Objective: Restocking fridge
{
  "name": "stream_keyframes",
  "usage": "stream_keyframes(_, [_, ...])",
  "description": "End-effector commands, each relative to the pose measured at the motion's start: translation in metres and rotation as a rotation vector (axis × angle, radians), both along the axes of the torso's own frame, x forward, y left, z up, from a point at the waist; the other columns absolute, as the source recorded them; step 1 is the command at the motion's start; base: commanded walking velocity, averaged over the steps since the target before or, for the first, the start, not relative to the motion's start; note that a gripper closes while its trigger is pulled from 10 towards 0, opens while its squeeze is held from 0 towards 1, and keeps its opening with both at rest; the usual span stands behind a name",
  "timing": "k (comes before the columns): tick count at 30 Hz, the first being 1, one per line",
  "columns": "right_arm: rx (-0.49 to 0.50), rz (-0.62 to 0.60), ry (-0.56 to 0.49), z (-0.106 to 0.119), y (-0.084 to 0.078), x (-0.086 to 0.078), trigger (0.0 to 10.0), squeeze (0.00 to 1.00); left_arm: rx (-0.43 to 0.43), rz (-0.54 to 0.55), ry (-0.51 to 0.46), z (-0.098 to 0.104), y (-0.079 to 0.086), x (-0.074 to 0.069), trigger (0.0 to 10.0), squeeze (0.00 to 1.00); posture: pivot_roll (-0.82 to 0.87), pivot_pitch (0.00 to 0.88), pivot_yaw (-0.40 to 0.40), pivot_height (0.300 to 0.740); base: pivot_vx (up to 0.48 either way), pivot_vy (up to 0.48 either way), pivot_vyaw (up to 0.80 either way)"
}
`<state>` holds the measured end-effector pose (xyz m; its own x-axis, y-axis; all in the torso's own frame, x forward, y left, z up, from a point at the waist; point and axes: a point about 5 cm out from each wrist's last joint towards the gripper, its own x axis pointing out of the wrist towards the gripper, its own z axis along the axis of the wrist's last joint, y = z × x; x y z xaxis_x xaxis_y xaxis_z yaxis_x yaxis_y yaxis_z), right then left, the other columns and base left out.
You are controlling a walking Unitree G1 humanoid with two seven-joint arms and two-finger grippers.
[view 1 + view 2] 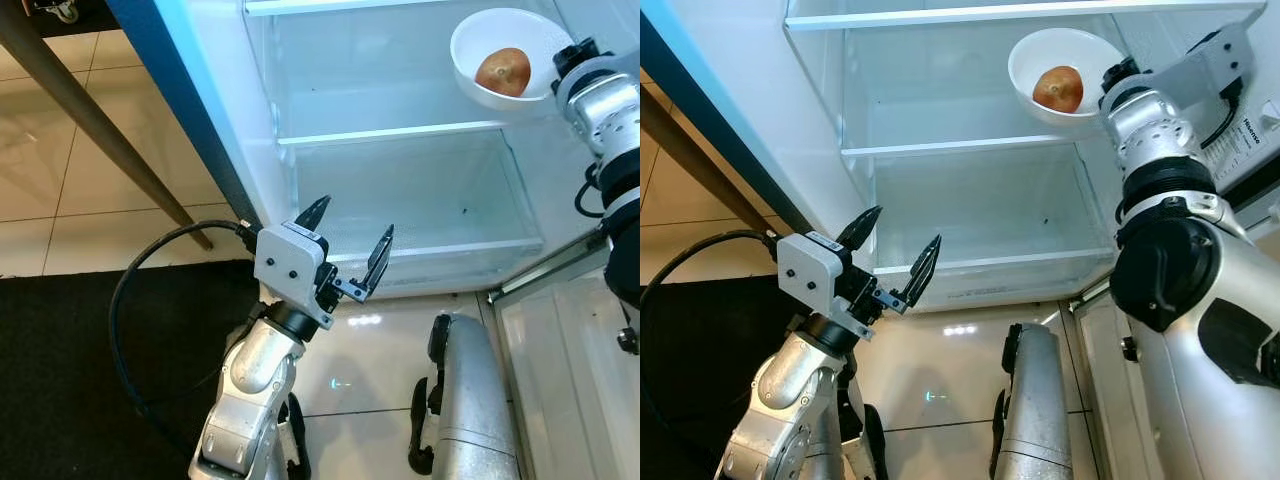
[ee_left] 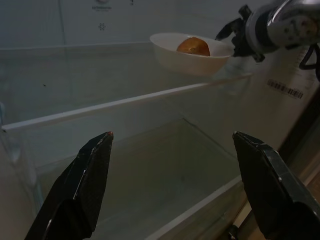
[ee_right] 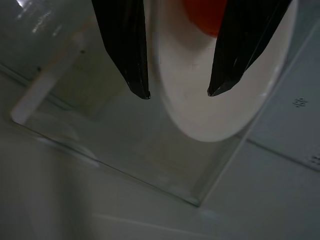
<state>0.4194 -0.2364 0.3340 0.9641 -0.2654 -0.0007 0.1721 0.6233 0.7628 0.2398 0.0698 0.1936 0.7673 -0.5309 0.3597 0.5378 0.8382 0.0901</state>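
A white bowl (image 1: 478,40) with a round orange-brown fruit (image 1: 503,72) in it stands at the right of the open fridge, on the glass shelf (image 1: 400,131). My right gripper (image 1: 1108,82) is open at the bowl's rim; in the right wrist view its fingers (image 3: 125,45) straddle the bowl's edge (image 3: 200,115). Lower down, my left gripper (image 1: 352,225) stands open and holds nothing, in front of the clear bottom drawer (image 1: 420,200). In the left wrist view the left gripper (image 2: 172,135) points into the fridge, with the bowl (image 2: 190,57) high up beyond it.
The fridge door (image 1: 560,350) stands open at the lower right. A slanted wooden table leg (image 1: 90,120) crosses the tiled floor on the left, and a black mat (image 1: 60,370) lies below it. My own silver leg (image 1: 465,400) is at the bottom.
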Motion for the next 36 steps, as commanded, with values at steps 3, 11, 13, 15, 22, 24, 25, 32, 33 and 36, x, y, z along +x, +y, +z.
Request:
stream_keyframes(3, [0.008,0.001,-0.028,0.007,-0.003,-0.001,10.0,0.0,0.011,-0.003,0.013,-0.006,0.001,0.001,10.0,0.0,0.12,0.401,0.032,0.504,0.0,0.0,0.0])
stream_keyframes(11, [0.037,0.018,-0.053,0.01,-0.004,-0.002,10.0,0.0,0.01,-0.009,-0.005,-0.003,-0.001,0.006,10.0,0.0,0.11,0.376,0.041,0.504,0.0,0.0,0.0])
stream_keyframes(13, [0.037,0.014,-0.049,0.008,-0.006,-0.002,10.0,0.0,0.01,-0.009,-0.006,-0.003,-0.001,0.006,10.0,0.0,0.11,0.376,0.041,0.504,0.0,0.0,0.0])
stream_keyframes(15, [0.033,-0.002,-0.038,0.004,-0.01,-0.003,10.0,0.0,0.01,-0.012,-0.006,-0.003,-0.001,0.007,10.0,0.0,0.1,0.371,0.047,0.504,0.0,0.0,0.0])
stream_keyframes(22, [-0.04,-0.135,0.057,-0.016,-0.04,-0.011,10.0,0.0,0.01,-0.025,-0.01,-0.003,-0.002,0.008,10.0,0.0,0.1,0.365,0.061,0.504,0.0,0.0,0.0])
stream_keyframes(24, [-0.048,-0.158,0.07,-0.017,-0.045,-0.013,10.0,0.0,0.011,-0.027,-0.011,-0.003,-0.001,0.008,10.0,0.0,0.1,0.365,0.064,0.504,0.0,0.0,0.0])
stream_keyframes(25, [-0.056,-0.176,0.075,-0.018,-0.048,-0.014,10.0,0.0,0.012,-0.028,-0.012,-0.003,-0.001,0.009,10.0,0.0,0.1,0.363,0.063,0.504,0.0,0.0,0.0])
stream_keyframes(32, [-0.05,-0.119,-0.087,0.008,-0.048,-0.016,10.0,0.0,0.011,-0.033,-0.018,-0.003,-0.003,0.011,10.0,0.0,0.1,0.351,0.062,0.504,0.0,0.0,0.0])
stream_keyframes(33, [-0.05,-0.119,-0.087,0.008,-0.048,-0.016,10.0,0.0,0.011,-0.033,-0.018,-0.003,-0.003,0.011,10.0,0.0,0.1,0.351,0.062,0.504,0.0,0.0,0.0])
stream_keyframes(36, [-0.051,-0.09,-0.141,0.014,-0.047,-0.017,10.0,0.0,0.01,-0.036,-0.018,-0.004,-0.003,0.011,10.0,0.0,0.09,0.344,0.065,0.504,0.0,0.0,0.0])
